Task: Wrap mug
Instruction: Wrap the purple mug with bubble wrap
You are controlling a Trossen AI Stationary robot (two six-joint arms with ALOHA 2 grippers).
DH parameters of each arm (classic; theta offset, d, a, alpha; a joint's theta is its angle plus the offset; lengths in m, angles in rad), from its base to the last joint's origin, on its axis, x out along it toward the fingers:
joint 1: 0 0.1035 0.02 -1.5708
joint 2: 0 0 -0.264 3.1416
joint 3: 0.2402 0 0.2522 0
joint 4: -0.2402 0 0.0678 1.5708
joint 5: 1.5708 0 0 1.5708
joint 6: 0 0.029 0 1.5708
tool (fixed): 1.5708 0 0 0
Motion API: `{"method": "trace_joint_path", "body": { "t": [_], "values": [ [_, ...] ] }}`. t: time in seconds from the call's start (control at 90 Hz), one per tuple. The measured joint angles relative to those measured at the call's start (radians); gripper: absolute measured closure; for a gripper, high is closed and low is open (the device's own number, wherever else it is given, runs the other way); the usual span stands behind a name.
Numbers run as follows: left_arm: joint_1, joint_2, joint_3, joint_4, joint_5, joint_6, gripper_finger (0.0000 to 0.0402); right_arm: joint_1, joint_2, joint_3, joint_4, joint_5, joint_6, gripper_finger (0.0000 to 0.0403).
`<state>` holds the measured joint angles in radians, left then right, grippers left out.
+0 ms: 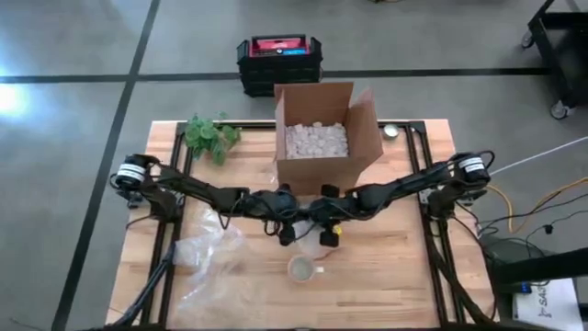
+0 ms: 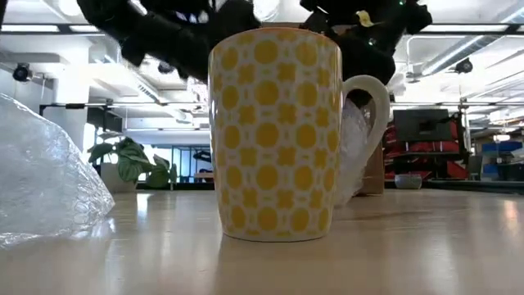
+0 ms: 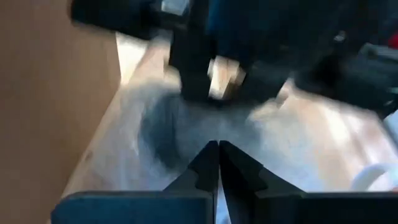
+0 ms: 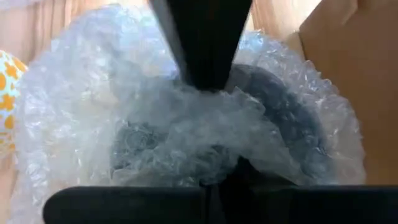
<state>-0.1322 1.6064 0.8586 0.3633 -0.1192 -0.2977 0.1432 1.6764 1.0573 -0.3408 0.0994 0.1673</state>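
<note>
High view: both arms met mid-desk over a bubble-wrapped dark mug (image 4: 273,130), just in front of the cardboard box (image 1: 322,138).

Left gripper (image 3: 217,149) had its fingers pressed together, apparently w/ nothing between them; right gripper (image 4: 217,168) was pinched on the bubble wrap (image 4: 180,134) bunched round the mug. A yellow-dotted mug (image 2: 274,135) stood bare nearer the front edge; spare wrap (image 1: 207,253) lay twd the front-left corner. Judged: mugs stiff, fairly heavy, breakable; film light, soft, slippery – pinch gathered folds, support mug under its body.
</note>
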Motion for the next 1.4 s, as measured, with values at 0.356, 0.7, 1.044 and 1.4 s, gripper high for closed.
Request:
{"method": "trace_joint_path", "body": {
  "t": [0.356, 0.7, 1.044, 1.4],
  "values": [
    [-0.009, 0.029, 0.006, 0.090, 0.156, 0.019, 0.0402, 0.000, 0.000, -0.001, 0.004, 0.002, -0.006, 0.0401],
    [0.011, 0.206, 0.063, 0.116, 0.081, 0.017, 0.0402, 0.005, -0.019, 0.047, -0.099, 0.000, -0.011, 0.0401],
    [0.011, 0.205, 0.063, 0.100, 0.079, 0.016, 0.0401, 0.012, -0.085, 0.245, -0.418, 0.004, -0.052, 0.0401],
    [0.011, 0.193, 0.059, 0.105, 0.082, 0.016, 0.0402, 0.013, 0.041, 0.170, -0.270, 0.005, -0.060, 0.0401]
  ]
}}
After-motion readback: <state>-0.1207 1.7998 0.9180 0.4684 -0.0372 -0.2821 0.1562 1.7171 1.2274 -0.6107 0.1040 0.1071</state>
